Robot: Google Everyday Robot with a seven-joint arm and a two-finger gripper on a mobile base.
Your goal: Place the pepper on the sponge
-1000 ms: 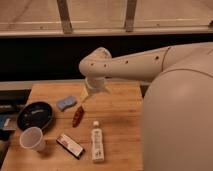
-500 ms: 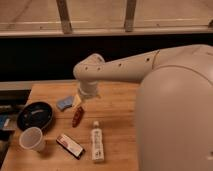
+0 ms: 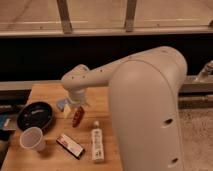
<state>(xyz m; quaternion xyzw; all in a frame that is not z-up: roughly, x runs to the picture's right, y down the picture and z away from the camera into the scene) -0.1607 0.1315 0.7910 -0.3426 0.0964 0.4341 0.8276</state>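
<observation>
The pepper (image 3: 76,118) is a small dark red piece lying on the wooden table (image 3: 45,92), just right of the black pan. The light blue sponge (image 3: 60,104) lies behind and left of it, with only its left corner showing past the arm. My gripper (image 3: 74,107) hangs from the white wrist directly above the pepper's upper end and well above the table, hiding the sponge's right side. The wrist hides most of the gripper. It does not touch the pepper.
A round black pan (image 3: 35,115) sits at the table's left, with a white paper cup (image 3: 31,139) in front of it. A red-and-white packet (image 3: 70,146) and a white bottle (image 3: 97,143) lie near the front edge. My large white arm fills the right side.
My arm has swung left and lowered, bringing the wrist from right of the sponge to over the sponge and pepper. The pepper lies where it did.
</observation>
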